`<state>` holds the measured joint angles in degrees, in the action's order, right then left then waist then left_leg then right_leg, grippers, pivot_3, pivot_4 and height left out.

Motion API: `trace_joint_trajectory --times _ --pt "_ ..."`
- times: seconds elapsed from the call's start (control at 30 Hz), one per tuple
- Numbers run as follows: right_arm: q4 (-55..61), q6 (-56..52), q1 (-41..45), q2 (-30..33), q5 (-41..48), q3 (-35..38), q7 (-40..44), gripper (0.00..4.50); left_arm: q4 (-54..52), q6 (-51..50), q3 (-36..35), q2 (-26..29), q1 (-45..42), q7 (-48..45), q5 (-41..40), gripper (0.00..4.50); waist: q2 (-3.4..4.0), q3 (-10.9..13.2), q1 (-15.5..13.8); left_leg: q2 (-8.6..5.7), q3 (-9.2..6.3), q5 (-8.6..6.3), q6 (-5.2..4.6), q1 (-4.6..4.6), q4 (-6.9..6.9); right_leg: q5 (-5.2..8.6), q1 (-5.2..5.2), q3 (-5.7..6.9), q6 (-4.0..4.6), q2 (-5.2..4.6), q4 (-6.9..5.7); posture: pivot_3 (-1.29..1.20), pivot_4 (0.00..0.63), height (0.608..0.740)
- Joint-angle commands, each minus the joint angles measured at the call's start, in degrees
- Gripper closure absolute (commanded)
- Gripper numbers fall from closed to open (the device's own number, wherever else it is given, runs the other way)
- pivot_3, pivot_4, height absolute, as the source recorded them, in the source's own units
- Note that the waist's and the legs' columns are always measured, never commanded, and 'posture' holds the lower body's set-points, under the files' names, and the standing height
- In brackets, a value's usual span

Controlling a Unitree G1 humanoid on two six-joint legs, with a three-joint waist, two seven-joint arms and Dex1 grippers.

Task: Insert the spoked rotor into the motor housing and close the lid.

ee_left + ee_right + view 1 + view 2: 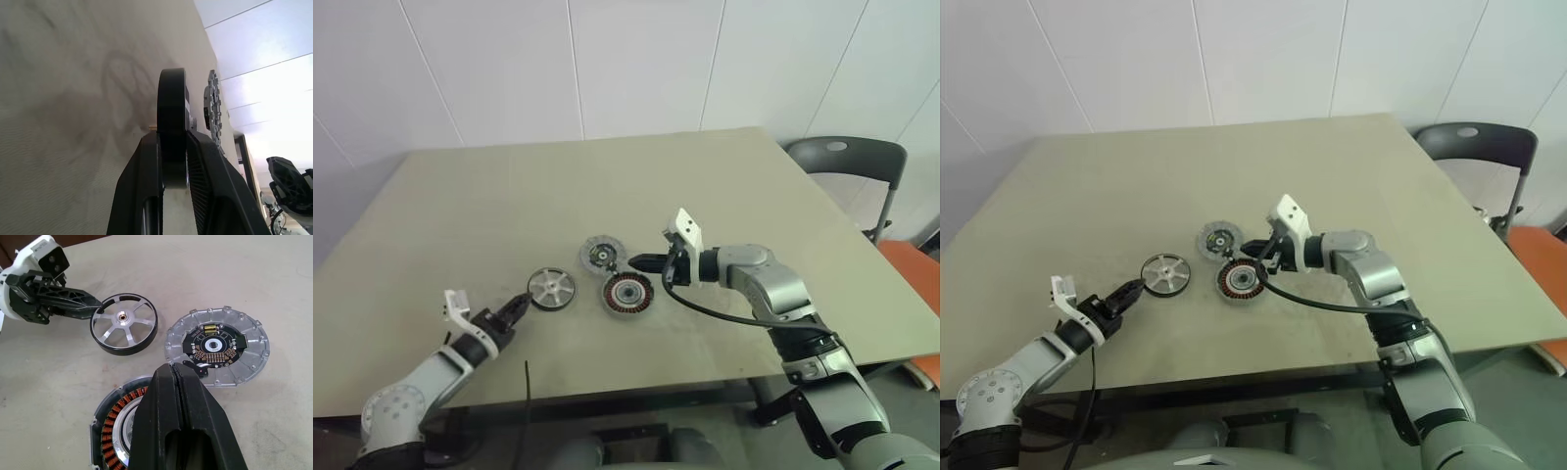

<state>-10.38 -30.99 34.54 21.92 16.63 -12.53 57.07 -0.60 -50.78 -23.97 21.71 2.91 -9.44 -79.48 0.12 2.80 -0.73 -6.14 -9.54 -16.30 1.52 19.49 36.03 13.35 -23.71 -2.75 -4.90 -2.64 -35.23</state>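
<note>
Over the table (460, 206), the left gripper (523, 305) has its jaws clamped on the left rim of the rotor (552, 289), which is left of the housing (627, 295) and the lid (602, 256), while the right gripper (636, 262), jaws together, hovers between those two.

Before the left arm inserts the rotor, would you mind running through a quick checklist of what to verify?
1. Left gripper closed on the rotor rim: ok, a finger on each side of the rim in the left wrist view.
2. Rotor clear of the table: ok.
3. Housing centre free to take the rotor: ok, nothing sits in it.
4. Right gripper clear of the housing: not ok, shut and hovering by its far edge.
5. Lid off and out of the way: ok, beside the housing.
6. Grip firm enough for inserting: cannot tell.
</note>
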Motion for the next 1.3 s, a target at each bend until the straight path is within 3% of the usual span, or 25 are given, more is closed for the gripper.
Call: trace_joint_trajectory --times 0.03,0.27,0.57,0.9,1.3 --pt "1.19 0.67 0.83 -0.26 1.06 1.8 -0.05 4.5 -4.43 -0.23 -1.77 -0.51 -1.24 1.94 -2.79 4.09 0.0 0.0 -0.01 0.0 0.0 0.0 0.0 0.0 0.0 0.0 0.0 0.0 0.0 0.0 0.0 0.0 0.0 0.74" --pt "1.13 -3.86 0.86 0.59 5.99 5.36 1.86 4.5 -8.85 0.2 -2.59 -1.83 -1.97 6.08 -9.89 4.09 -0.01 0.0 -0.02 0.0 0.0 0.0 0.0 0.0 0.01 -0.01 0.01 -0.01 0.0 0.0 0.0 0.0 0.0 0.74" --pt "-1.91 -7.88 -2.43 11.6 5.79 4.03 11.24 4.5 -11.6 -0.85 4.55 -2.75 -9.01 15.16 -22.84 4.09 -0.1 0.0 -0.16 -0.03 0.0 -0.01 -0.02 -0.01 0.09 0.02 0.1 0.0 -0.05 -0.04 0.03 0.0 0.0 0.74" --pt "-2.01 -6.14 -5.2 12.82 3.2 3.64 9.9 4.5 -1.01 -5.85 11.43 -1.64 -12.66 10.41 -20.91 4.09 -0.1 0.0 -0.11 0.01 0.1 0.01 -0.01 -0.05 0.12 0.01 0.03 -0.07 -0.01 0.04 -0.12 0.0 0.0 0.74" --pt "1.79 -6.48 -8.48 12.54 3.43 4.81 6.42 4.5 2.94 -8.81 14.55 -6.61 -13.55 10.54 -20.48 4.09 -0.13 -0.01 -0.08 -0.03 0.09 0.0 -0.02 -0.01 0.15 -0.02 0.04 -0.08 -0.01 -0.02 -0.06 0.0 0.0 0.74"
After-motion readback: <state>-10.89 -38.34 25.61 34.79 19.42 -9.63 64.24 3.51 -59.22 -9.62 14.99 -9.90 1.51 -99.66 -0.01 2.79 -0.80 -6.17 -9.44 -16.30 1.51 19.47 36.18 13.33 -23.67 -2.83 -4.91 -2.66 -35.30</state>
